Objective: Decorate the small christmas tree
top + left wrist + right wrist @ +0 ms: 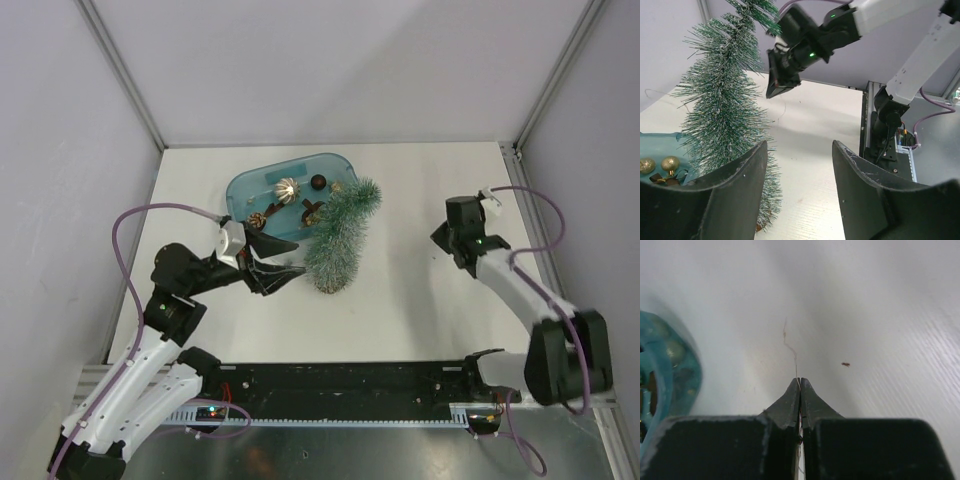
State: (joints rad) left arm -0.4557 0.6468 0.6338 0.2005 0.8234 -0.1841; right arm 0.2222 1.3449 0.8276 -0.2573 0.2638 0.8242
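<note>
- Top external: small christmas tree (340, 240) lies on its side on the table (410, 300), near the centre
- Long axis runs diagonally: wide base end toward the near edge, tip up and to the right, at the right end of the blue tub (240, 190)
- Left end effector (297, 260) is the nearer one: just left of the base end, jaws apart, nothing between them, aimed at the lower part of the tree
- Right end effector (441, 240) is well to the right of the tree with bare table between; fingers are pressed together, pinching what looks like a fine thread (789, 342) that trails from the tips
- My read: the thread must reach the needles, so the right arm travels left, across the tree's axis
- Tub holds the gold balls (670, 163) and other ornaments, on the far-left side of the tree
- Tip overlaps the tub rim; can't tell if they touch
- Nothing blocks either arm's path to the tree
</note>
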